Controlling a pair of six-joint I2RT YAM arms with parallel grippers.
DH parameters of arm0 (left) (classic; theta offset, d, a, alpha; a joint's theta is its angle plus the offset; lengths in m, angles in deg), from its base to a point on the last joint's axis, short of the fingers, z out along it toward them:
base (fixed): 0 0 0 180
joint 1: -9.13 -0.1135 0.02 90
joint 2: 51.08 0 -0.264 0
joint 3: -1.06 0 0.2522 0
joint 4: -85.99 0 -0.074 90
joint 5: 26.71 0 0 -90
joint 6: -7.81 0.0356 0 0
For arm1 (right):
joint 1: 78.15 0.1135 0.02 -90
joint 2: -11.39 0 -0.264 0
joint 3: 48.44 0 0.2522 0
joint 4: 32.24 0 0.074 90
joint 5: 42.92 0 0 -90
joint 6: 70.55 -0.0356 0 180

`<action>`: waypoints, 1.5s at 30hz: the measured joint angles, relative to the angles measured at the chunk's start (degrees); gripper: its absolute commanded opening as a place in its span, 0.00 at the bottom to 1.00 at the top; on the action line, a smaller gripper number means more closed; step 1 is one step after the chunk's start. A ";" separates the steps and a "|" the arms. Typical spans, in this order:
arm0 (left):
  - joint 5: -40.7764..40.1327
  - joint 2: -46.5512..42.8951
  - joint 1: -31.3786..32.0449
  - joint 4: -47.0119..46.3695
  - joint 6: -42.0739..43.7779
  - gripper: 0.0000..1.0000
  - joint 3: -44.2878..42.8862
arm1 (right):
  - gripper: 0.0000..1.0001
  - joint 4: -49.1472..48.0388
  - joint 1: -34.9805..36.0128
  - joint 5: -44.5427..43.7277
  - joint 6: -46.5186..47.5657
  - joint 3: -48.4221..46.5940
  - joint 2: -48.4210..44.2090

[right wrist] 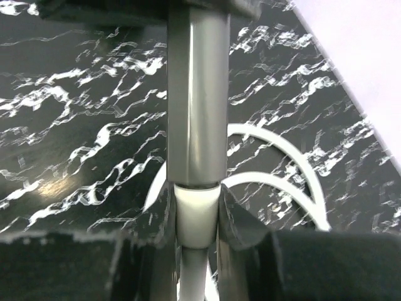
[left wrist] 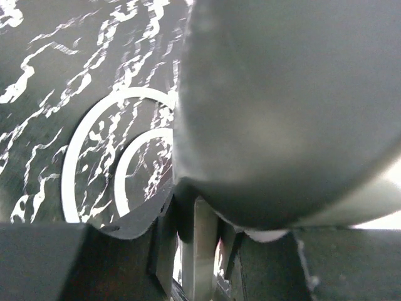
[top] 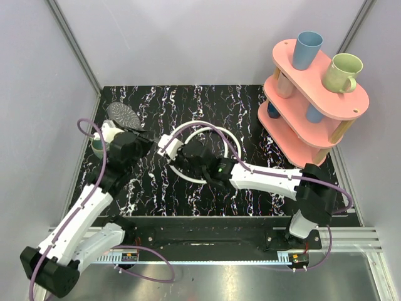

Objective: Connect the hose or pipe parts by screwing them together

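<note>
The dark grey shower head (top: pixel 122 115) lies at the back left of the black marbled table (top: pixel 250 113). My left gripper (top: pixel 139 133) is shut on its straight handle (left wrist: pixel 203 238). In the left wrist view the head's rounded back (left wrist: pixel 288 113) fills most of the picture. The white hose (top: pixel 207 128) lies in loops on the table. My right gripper (top: pixel 164 145) is shut on the hose's white end fitting (right wrist: pixel 196 216). That fitting butts against the end of the grey handle (right wrist: pixel 195 94), in line with it. Hose loops (right wrist: pixel 294 157) curve off to the right of the right gripper (right wrist: pixel 196 207).
A pink three-tier shelf (top: pixel 326 103) stands at the back right, with a blue cup (top: pixel 307 50) and a pale green mug (top: pixel 343 72) on top. A pale green cup (top: pixel 97 145) stands by the left arm. Purple cables (top: pixel 94 163) run along both arms.
</note>
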 measured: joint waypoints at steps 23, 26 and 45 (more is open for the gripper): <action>16.63 -8.09 0.37 -82.82 21.16 0.00 44.24 | 0.86 -5.92 -22.71 62.71 -30.91 2.71 3.17; 13.44 -11.43 0.57 -67.17 21.20 0.00 39.54 | 0.91 -6.23 -24.09 58.21 -30.23 4.33 0.37; 0.13 -4.13 0.74 -3.04 4.35 0.00 1.92 | 0.72 -0.96 0.44 3.23 6.16 1.36 -2.78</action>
